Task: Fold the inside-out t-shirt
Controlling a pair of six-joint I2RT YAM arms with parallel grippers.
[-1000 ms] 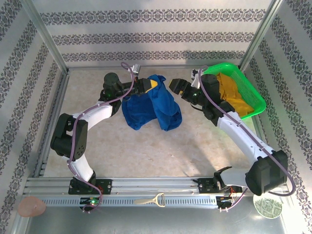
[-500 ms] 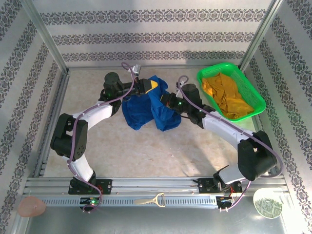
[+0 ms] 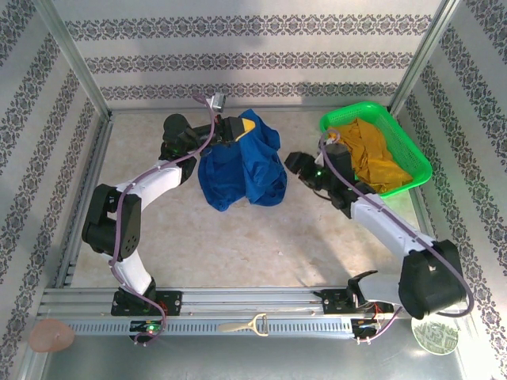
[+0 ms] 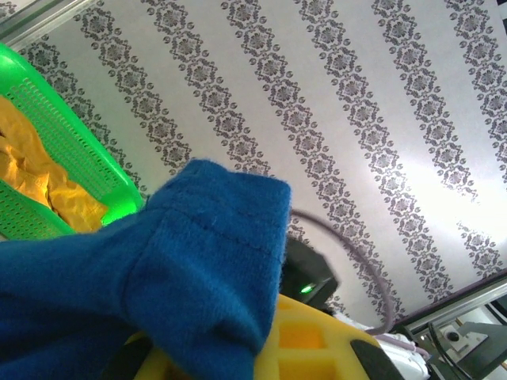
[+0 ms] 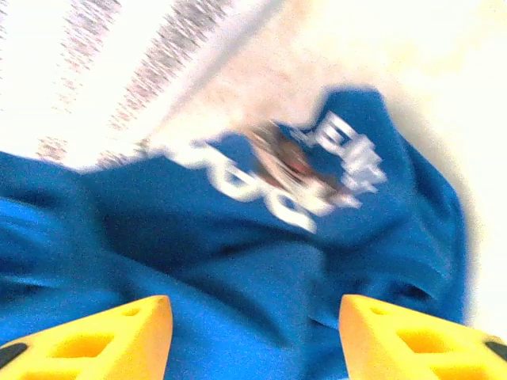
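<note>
The right arm has drawn back from the t-shirt, jaws apart and empty; the left arm keeps its jaws clamped on its far edge. Spreading likely needs a fresh grip.

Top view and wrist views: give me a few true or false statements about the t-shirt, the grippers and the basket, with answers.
1. The left gripper grips the t-shirt. True.
2. The right gripper grips it too. False: it is open, beside the t-shirt.
3. The yellow garment lies in the basket. True.
4. The t-shirt lies flat and folded. False: it is bunched, hanging from the left gripper.
5. White lettering shows on the t-shirt. True.
</note>
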